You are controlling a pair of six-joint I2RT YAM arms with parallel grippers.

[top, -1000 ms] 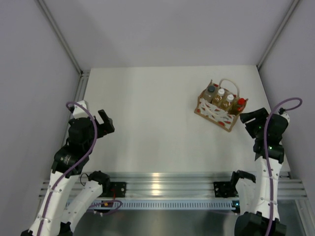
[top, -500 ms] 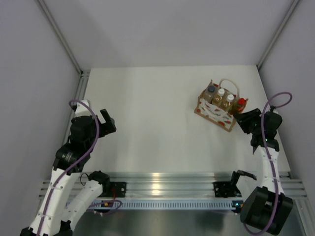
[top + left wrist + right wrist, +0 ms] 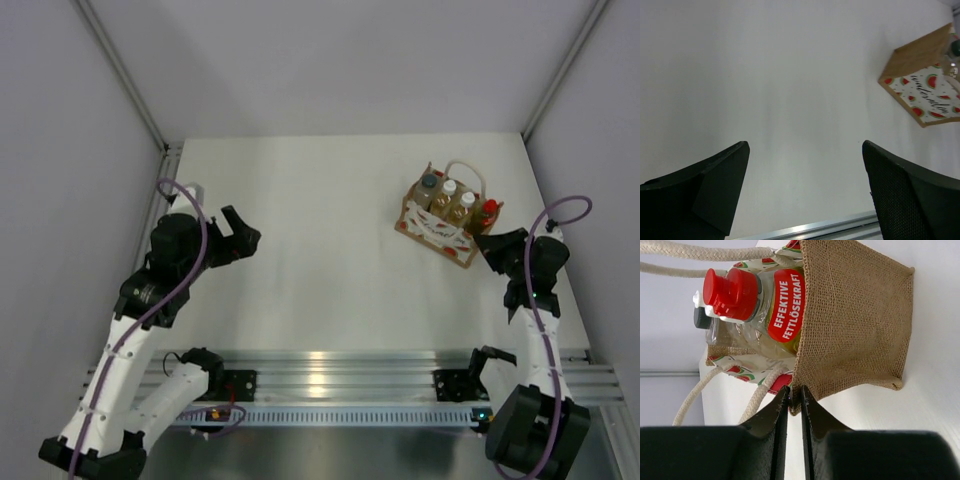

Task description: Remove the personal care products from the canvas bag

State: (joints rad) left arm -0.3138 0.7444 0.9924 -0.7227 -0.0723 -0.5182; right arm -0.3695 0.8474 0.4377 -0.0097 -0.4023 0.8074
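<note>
The canvas bag (image 3: 437,228) stands at the table's back right, with watermelon-print sides and cream handles. Several personal care products stand in it: a dark-capped bottle (image 3: 430,183), two white-capped ones (image 3: 449,188) and a yellow bottle with a red cap (image 3: 487,210). My right gripper (image 3: 487,245) is at the bag's near right corner. In the right wrist view its fingers (image 3: 781,405) pinch the burlap rim of the bag (image 3: 860,320), just below the red-capped bottle (image 3: 735,287). My left gripper (image 3: 243,235) hangs open over the left of the table, far from the bag (image 3: 922,82).
Cream rope handles (image 3: 700,390) loop out beside my right fingers. The aluminium rail (image 3: 330,365) runs along the near table edge. Grey walls close in the table on both sides; the bag is near the right wall.
My right gripper has moved up to the bag's corner and its jaws have closed on the rim. The left arm has swung forward and to the right, still open.
</note>
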